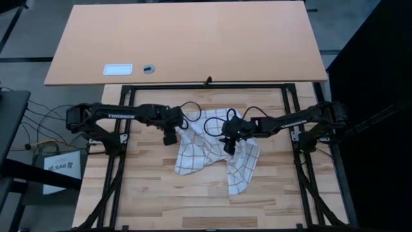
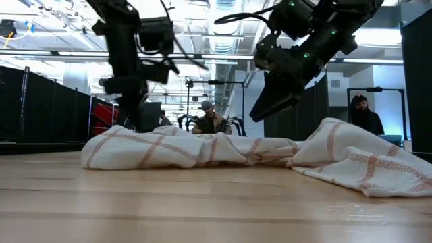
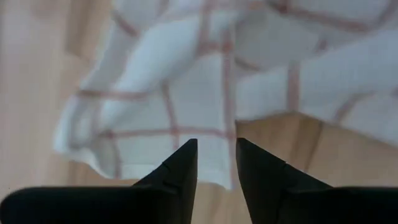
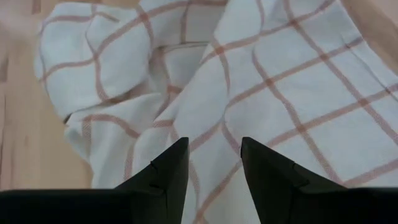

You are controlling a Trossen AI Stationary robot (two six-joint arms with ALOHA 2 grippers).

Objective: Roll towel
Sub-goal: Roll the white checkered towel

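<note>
the towel (image 1: 212, 154) is lying crumpled on the wooden table (image 1: 148, 200), roughly in the middle between my two arms, with one bunched lobe toward the left arm and a longer flap trailing out toward the near edge on the right arm's side. i'm seeing its reddish-brown grid lines running over folds and ridges rather than lying flat.

i'm holding the left gripper (image 1: 169, 137) above the towel's left edge, not touching it. through the left wrist view its fingers (image 3: 180, 168) are standing slightly apart with nothing between them, and the towel's folded corner (image 3: 186, 81) is lying just beyond the tips, partly over bare wood.

i'm keeping the right gripper (image 1: 229, 145) over the middle of the cloth, also lifted clear. in the right wrist view its fingers (image 4: 165, 171) are parted with a gap between them, gripping nothing, and the towel (image 4: 249, 87) is filling almost everything ahead of them.

from the low view, both grippers are hanging above the heap, the left gripper (image 2: 131, 108) over the rounded end of the towel (image 2: 202, 150), the right gripper (image 2: 270, 104) over its middle. people are showing in the room behind.
</note>
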